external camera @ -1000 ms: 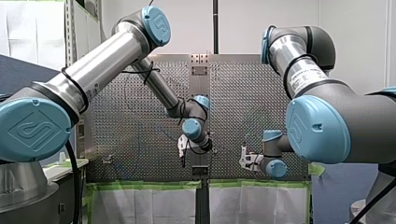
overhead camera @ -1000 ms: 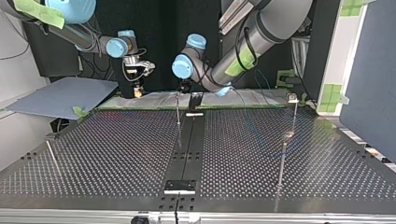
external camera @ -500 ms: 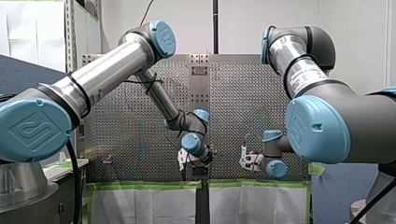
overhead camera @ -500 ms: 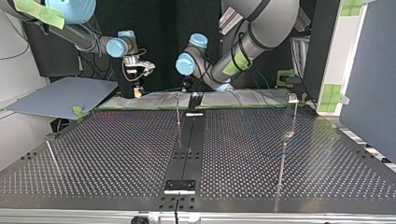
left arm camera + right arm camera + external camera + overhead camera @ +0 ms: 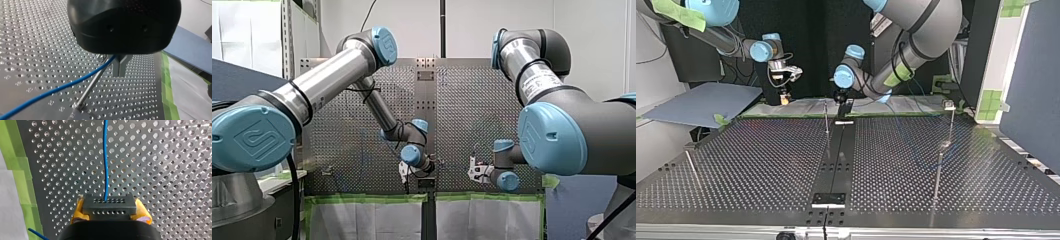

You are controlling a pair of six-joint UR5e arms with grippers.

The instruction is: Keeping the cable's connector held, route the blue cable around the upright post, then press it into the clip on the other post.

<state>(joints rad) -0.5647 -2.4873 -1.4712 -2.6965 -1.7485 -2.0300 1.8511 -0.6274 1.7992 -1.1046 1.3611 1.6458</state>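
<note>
Both grippers are seen closed. The connector (image 5: 109,206) is clamped between the yellow pads (image 5: 143,213) of the right gripper (image 5: 109,208), and the blue cable (image 5: 106,165) is led straight ahead from it over the perforated table (image 5: 162,170). The metal fingers (image 5: 116,67) of the left gripper (image 5: 120,74) are pressed together on the cable, just beside the upright post (image 5: 91,87)

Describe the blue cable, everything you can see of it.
The blue cable is thin, smooth and round, plastic-sheathed by its look. One end enters a hole in the dark grey connector, clamped between the yellow pads of my right gripper, and runs straight out above the perforated table. Another stretch leaves the shut metal fingers of my left gripper and crosses the thin upright post; contact there is unclear. Slack loops faintly on the table in the top view.
</note>
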